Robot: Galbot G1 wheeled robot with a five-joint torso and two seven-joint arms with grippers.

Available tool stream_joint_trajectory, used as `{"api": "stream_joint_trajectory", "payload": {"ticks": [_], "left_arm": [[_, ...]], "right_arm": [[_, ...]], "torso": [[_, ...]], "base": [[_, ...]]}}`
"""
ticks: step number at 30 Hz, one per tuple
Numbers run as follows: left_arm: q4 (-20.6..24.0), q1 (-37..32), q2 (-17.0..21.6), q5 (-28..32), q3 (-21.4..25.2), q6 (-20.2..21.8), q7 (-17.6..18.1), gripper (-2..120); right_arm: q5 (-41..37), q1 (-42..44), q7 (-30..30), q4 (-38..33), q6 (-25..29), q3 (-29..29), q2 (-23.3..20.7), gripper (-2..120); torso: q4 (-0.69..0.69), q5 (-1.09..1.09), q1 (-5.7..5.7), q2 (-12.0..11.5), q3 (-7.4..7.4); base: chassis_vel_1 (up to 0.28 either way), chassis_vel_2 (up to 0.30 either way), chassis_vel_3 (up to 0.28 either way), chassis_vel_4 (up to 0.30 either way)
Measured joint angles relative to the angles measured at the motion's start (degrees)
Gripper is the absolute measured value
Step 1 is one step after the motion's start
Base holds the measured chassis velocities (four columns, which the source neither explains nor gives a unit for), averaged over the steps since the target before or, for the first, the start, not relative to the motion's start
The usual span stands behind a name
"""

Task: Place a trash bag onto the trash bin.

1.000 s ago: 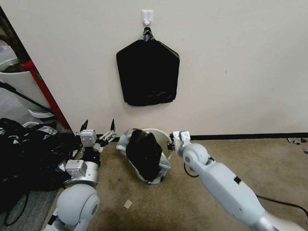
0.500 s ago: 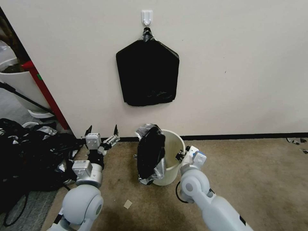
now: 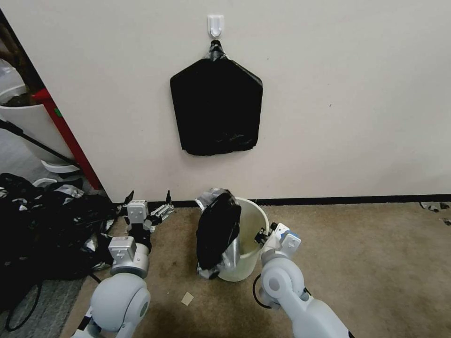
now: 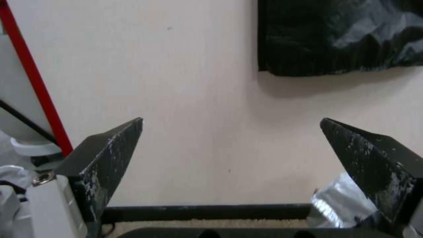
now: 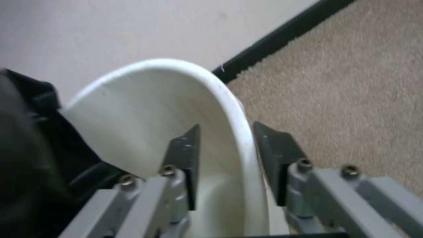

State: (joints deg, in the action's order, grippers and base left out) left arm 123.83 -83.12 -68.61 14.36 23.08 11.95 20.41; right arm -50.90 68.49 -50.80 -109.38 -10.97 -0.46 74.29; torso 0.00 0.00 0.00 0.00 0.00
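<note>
- The bin (image 3: 246, 244) is seen on the carpet (image 3: 366, 263), close to the wall (image 3: 329, 117), and it stands upright.
- The bag (image 3: 217, 232) is draped over the bin's rim on the side away from the right hand. Part of it hangs down the outside of the bin, down to the carpet.
- The bin's rim is held by the right hand (image 3: 261, 233) on the side away from the bag. In the right wrist view, one finger (image 5: 183, 162) is seen inside the bin (image 5: 176, 109) and the other is outside, with the rim between them. The fingers are opening, loosening on the rim.
- The bag (image 5: 26, 158) is seen in that view as a dark shape at the far side of the bin.
- The left hand (image 3: 148, 199) is held off to the side of the bin, past the bag, near the wall. Its fingers are spread wide and nothing is held in it. In the left wrist view the two black fingers (image 4: 105, 158) are seen far apart, pointed at the wall.
- A flat black bundle (image 3: 216, 108) is hung from a white hook (image 3: 215, 24) on the wall, above the bin.
- A big heap of black plastic (image 3: 42, 225) is piled on the floor, past the left hand from the bin.
- A black strip (image 3: 357, 200) is seen along the bottom of the wall, behind the bin.
</note>
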Motion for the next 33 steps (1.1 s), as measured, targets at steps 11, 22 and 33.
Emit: {"api": "stream_joint_trajectory", "payload": {"ticks": [11, 22, 33], "left_arm": [[-2.7, 2.9, -0.1, 0.0, -1.5, 1.0, -0.1, 100], [-6.9, 5.8, -0.5, 1.8, -3.2, 2.0, -0.6, 100], [-6.6, 4.4, -0.4, 1.7, -2.3, 1.5, -0.5, 100]], "right_arm": [[4.9, 2.7, 2.7, -4.2, 1.5, 1.0, -0.8, 72], [0.5, 6.8, 15.6, -12.2, -6.9, 2.3, -3.2, 100], [-4.1, 2.7, 19.8, -4.3, -12.8, 2.6, -0.6, 84]], "torso": [[0.0, 0.01, 0.0, 0.0, 0.0], [0.0, 0.0, 0.0, 0.0, 0.0], [0.01, 0.01, 0.0, 0.0, 0.01]], "base": [[0.0, 0.0, 0.0, 0.0], [0.0, 0.0, 0.0, 0.0], [0.0, 0.0, 0.0, 0.0]]}}
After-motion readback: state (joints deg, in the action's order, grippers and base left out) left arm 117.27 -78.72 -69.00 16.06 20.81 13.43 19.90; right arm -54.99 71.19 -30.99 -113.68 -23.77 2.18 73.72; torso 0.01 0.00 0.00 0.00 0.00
